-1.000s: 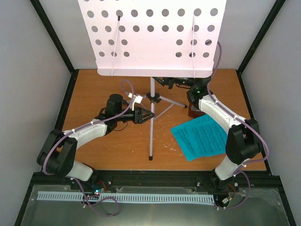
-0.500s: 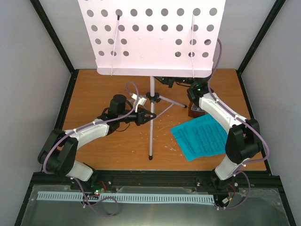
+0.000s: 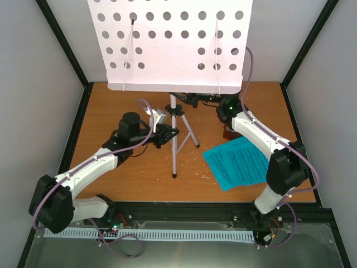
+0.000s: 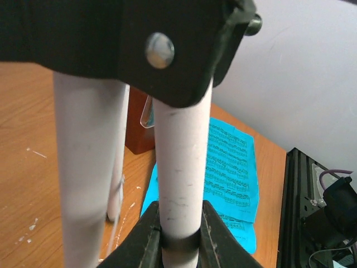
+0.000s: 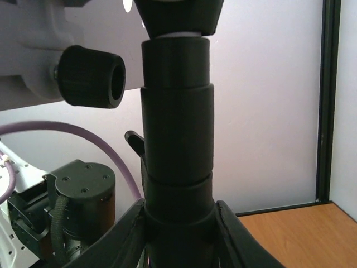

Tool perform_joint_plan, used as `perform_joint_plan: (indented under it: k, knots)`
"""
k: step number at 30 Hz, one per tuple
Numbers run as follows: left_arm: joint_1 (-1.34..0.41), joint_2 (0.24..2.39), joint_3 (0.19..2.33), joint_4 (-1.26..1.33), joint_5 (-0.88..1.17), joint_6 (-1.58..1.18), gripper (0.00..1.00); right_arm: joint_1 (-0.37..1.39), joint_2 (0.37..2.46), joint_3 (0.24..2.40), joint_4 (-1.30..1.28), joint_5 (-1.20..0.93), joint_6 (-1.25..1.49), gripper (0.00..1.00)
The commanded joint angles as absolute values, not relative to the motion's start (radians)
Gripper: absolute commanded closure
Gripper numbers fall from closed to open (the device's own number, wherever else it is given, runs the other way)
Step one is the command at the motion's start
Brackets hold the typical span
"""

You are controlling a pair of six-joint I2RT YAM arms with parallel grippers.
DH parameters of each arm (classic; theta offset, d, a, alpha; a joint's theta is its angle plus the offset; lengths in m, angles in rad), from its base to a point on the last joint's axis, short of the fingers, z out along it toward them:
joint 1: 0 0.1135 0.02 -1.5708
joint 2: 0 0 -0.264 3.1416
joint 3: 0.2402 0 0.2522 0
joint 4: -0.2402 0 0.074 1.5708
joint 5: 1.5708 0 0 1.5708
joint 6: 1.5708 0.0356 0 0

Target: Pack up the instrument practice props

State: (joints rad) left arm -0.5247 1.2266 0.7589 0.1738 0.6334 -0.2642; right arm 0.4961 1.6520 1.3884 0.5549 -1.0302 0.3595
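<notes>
Music stand [image 3: 173, 47] stands upright on its tripod mid-bench [image 3: 122, 173], legs still partly spread. On it, the left hand [image 4: 179, 234] is clamped around one pale leg just below the black hub, and the right hand [image 5: 179, 223] grips the black collar of the post under the perforated desk. Cyan sheet music [image 3: 239, 162] lies flat to the stand's right, with the brown metronome [image 4: 139, 134] just behind it, near the stand's legs.

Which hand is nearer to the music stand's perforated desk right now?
Right. The right hand clamps the black column just beneath the desk; the left hand is shut on a tripod leg lower down.
</notes>
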Motion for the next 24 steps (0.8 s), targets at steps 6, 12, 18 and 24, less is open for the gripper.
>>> perform_joint_plan:
  k: [6,12,18,24]
  knots:
    - [-0.525,1.082,0.833,0.190,0.587,-0.245,1.00,0.582,1.548,1.353,0.582,-0.969,0.354,0.97]
    - [-0.525,1.037,0.891,0.137,0.612,-0.291,1.00,0.620,1.495,1.296,0.512,-0.865,0.344,0.97]
    - [-0.524,1.027,0.949,0.099,0.683,-0.435,1.00,0.656,1.456,1.216,0.495,-0.712,0.457,0.97]
    - [-0.525,1.024,0.934,0.130,0.716,-0.607,1.00,0.662,1.442,1.106,0.471,-0.514,0.555,0.97]
